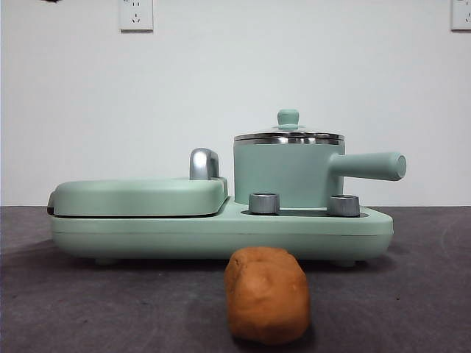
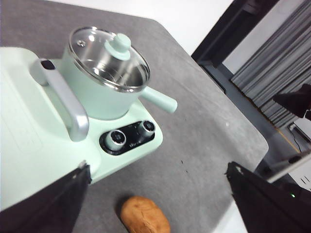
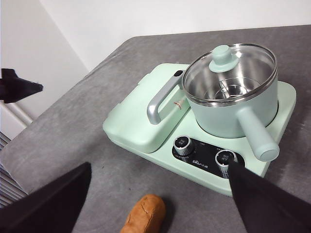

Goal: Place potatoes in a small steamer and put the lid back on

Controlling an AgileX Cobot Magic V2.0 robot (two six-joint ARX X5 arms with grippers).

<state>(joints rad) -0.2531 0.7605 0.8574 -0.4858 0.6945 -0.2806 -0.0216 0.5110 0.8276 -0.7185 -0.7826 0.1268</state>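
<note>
On the counter (image 1: 427, 294), near side: potato (image 1: 266, 295) lies loose, reachable | lid (image 3: 228, 65) seated on steamer (image 1: 283, 173), blocking loading | left gripper (image 2: 158, 199), right gripper (image 3: 158, 194): both spread, empty, raised.

No readable text here. There's small white print on the black control panel (image 3: 206, 156) between the two knobs, too blurred to make out. An orange mark on the grill cover (image 3: 141, 116) is just as illegible.
</note>
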